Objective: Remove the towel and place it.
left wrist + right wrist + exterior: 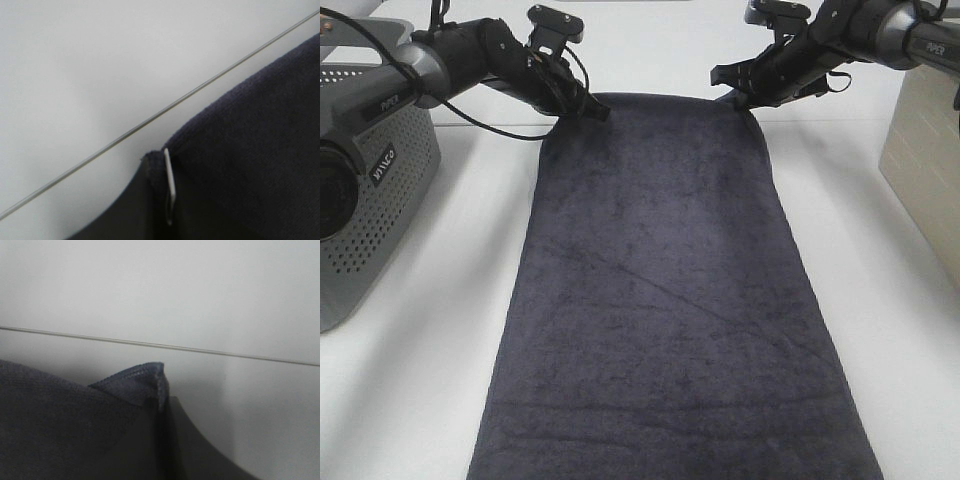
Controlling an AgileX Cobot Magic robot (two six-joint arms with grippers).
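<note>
The charcoal towel (pixel 670 300) lies spread lengthwise down the middle of the white desk (pixel 410 390), its far left corner clamped in the closed left end effector (pixel 596 108) beside the white tag (pixel 170 186), and its far right corner pinched in the closed right end effector (pixel 736 98).

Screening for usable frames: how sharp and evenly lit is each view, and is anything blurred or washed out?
Exterior high: sharp, evenly lit, creases in the towel readable, only soft shadows. Left wrist: soft focus, pile smeared, white tag distinct. Right wrist: dimmer, soft, dark foreground merges with the cloth; no glare anywhere.
</note>
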